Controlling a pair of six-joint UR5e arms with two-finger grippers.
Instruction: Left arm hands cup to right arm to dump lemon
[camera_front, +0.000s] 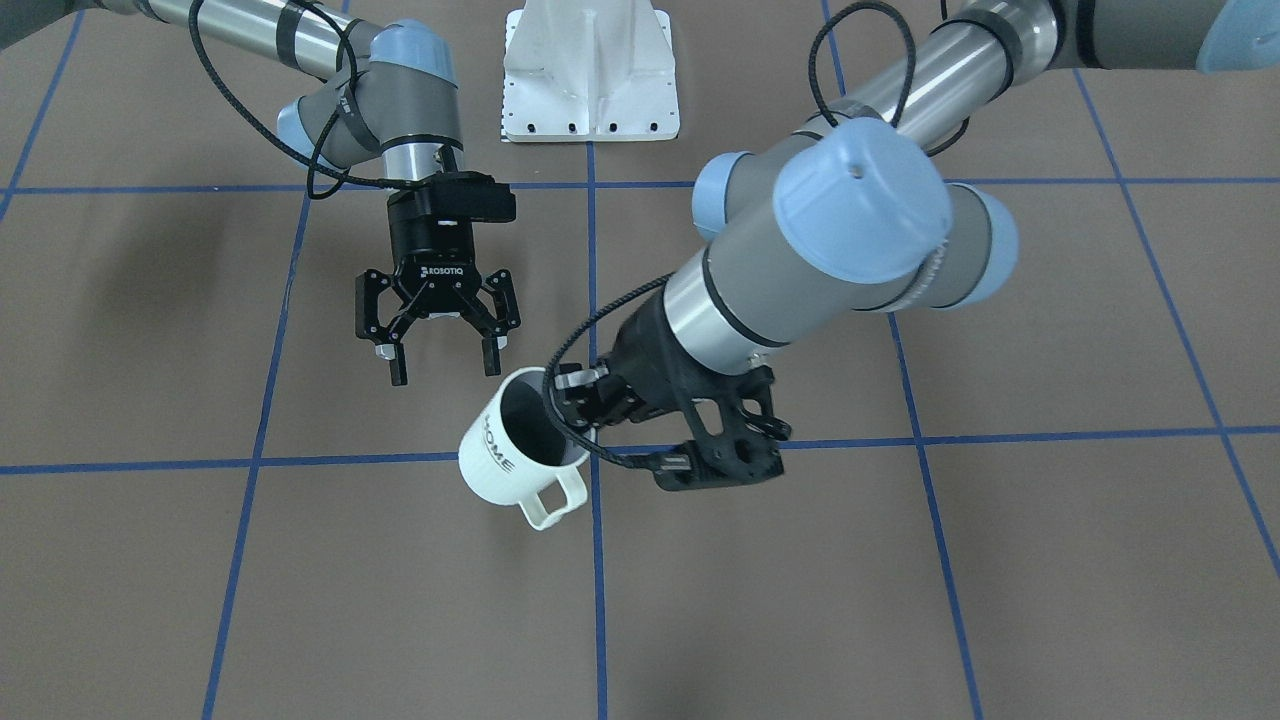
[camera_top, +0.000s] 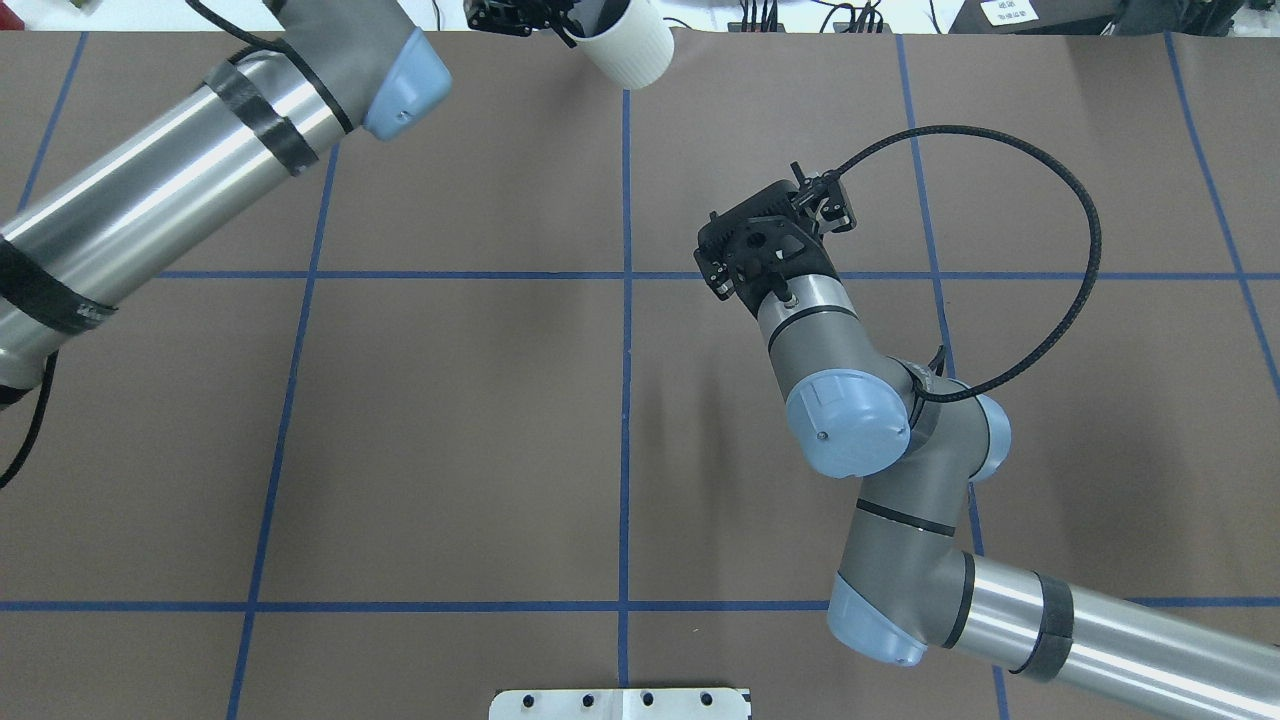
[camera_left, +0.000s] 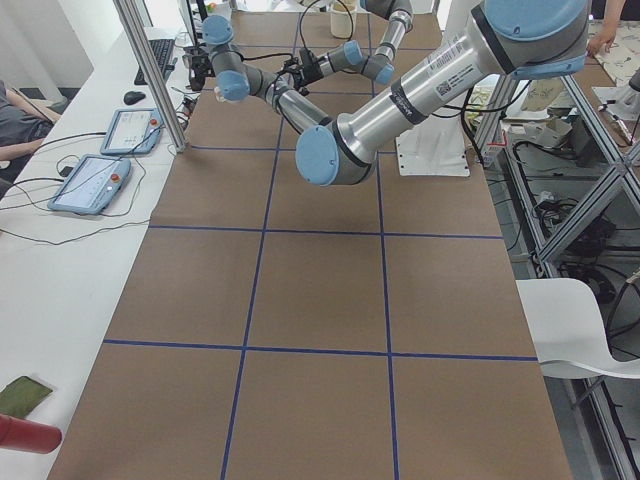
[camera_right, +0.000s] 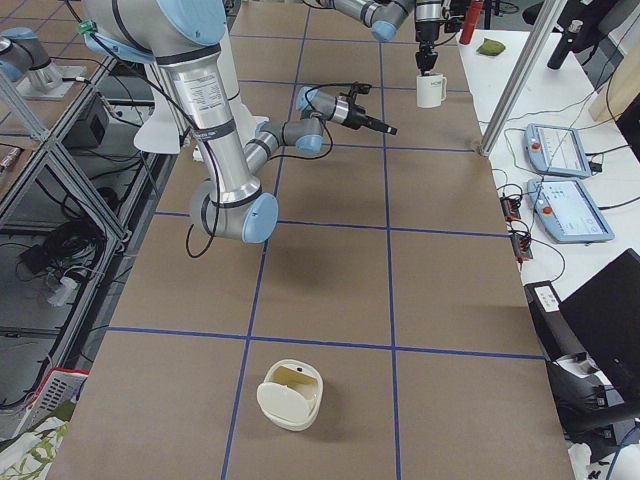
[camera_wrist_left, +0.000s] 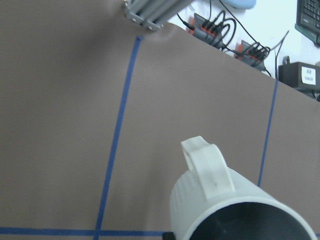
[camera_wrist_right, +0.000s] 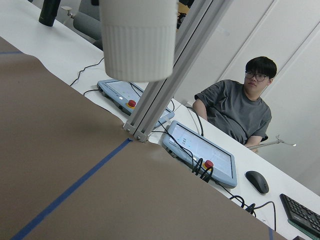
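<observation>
The white cup (camera_front: 510, 455) with black "HOME" lettering hangs in the air over the far side of the table. My left gripper (camera_front: 572, 402) is shut on its rim, one finger inside. The cup also shows in the overhead view (camera_top: 632, 48), the right side view (camera_right: 431, 90), the left wrist view (camera_wrist_left: 225, 202) and, from below, the right wrist view (camera_wrist_right: 137, 40). My right gripper (camera_front: 445, 372) is open and empty, well short of the cup, apart from it. The cup's inside looks dark, and the lemon is not visible.
A white rounded container (camera_right: 290, 395) lies on the table at my right end. An aluminium post (camera_wrist_right: 165, 75), two teach pendants (camera_wrist_right: 202, 150) and a seated person (camera_wrist_right: 235, 110) are beyond the table's far edge. The white robot base plate (camera_front: 590, 75) is between the arms.
</observation>
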